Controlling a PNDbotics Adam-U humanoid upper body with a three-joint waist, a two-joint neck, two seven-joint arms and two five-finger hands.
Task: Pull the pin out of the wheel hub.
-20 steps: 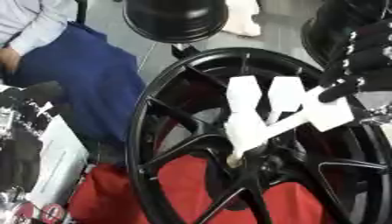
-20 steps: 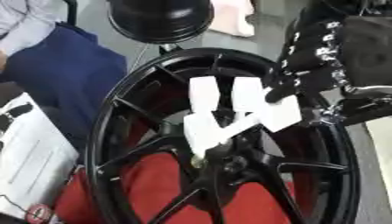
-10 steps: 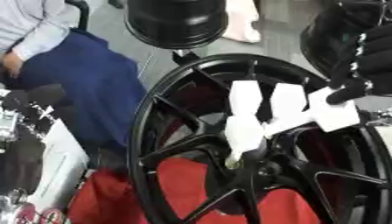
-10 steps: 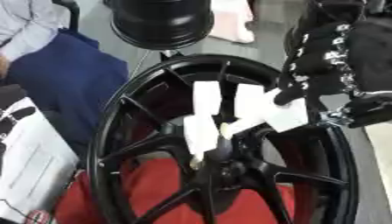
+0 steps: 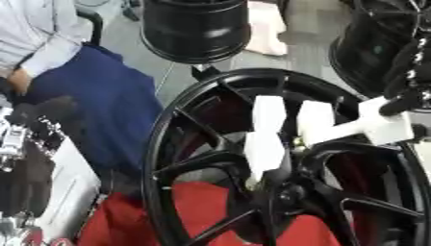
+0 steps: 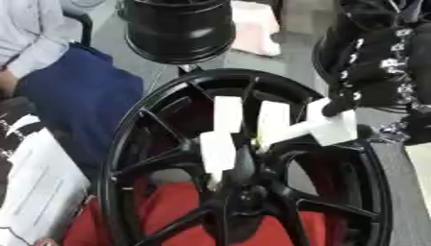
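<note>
Currently, a large black wheel hub [image 5: 278, 158] lies nearly flat before me, filling most of the view, with a red cloth [image 5: 202, 211] showing through its lower spokes. To its left, a white machine [image 5: 50, 192] sits by the rim, and a person in blue trousers sits beyond it, not touching anything. My left hand shows at the left edge.

Near the hub's centre, white blocky pieces stand out against the black spokes. These look like the pin [image 6: 221, 144], with a white arm running right toward the rim. I cannot tell which piece seats in the bore.

At the hub's upper right edge, my right hand [image 6: 370, 81], black with silver joints, comes down from the corner. Its fingers are curled onto the white end block by the rim, holding it.

My judgement: pulling sideways rather than along the pin's axis could jam it against a spoke, or shift the hub. Fingers might also slip off the smooth block.
</note>
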